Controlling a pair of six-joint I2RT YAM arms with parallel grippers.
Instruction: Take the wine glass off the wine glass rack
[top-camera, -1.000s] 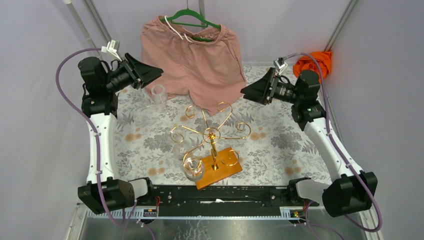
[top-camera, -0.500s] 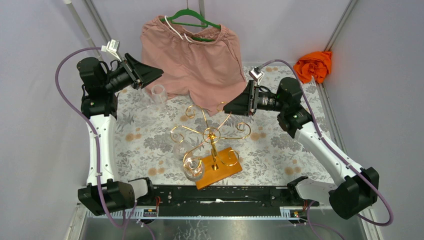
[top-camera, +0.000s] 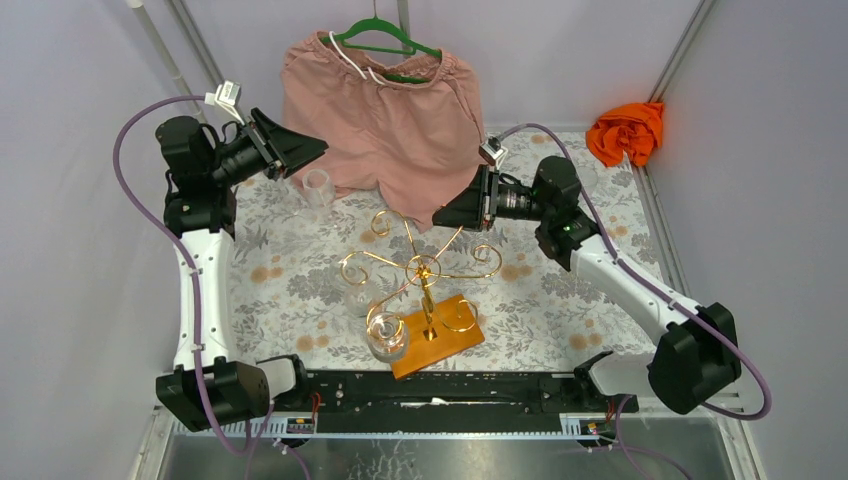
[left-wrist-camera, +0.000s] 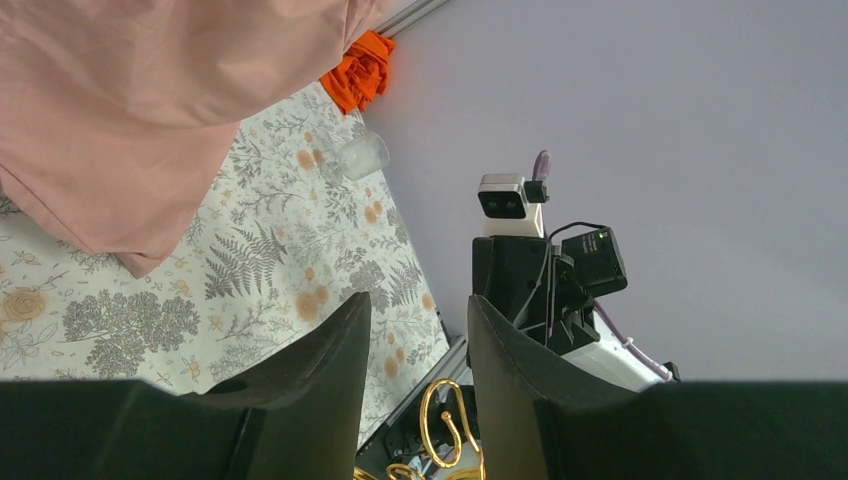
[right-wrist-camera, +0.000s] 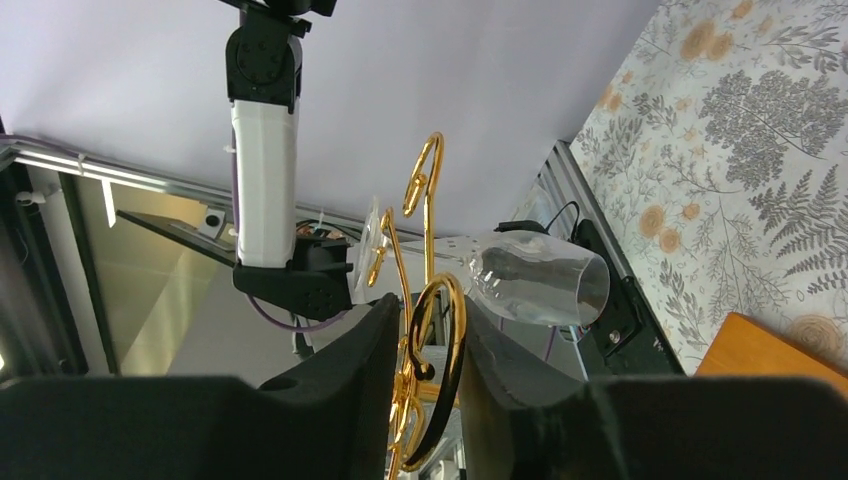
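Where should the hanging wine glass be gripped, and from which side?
The glass hangs mouth-down, foot caught in the front-left scroll of the rack, so its bowl is the free part. Probably grip the bowl from the left, away from the post.

Pink shorts (top-camera: 385, 120) hang from a green hanger (top-camera: 385, 40) at the back of the table (top-camera: 580, 290), which is covered by a floral cloth; their lower hems reach it. An orange rag (top-camera: 627, 130) lies crumpled well to the right of the shorts, in the table's back corner. A clear tumbler (top-camera: 317, 186) stands upright just beside the shorts' left hem.
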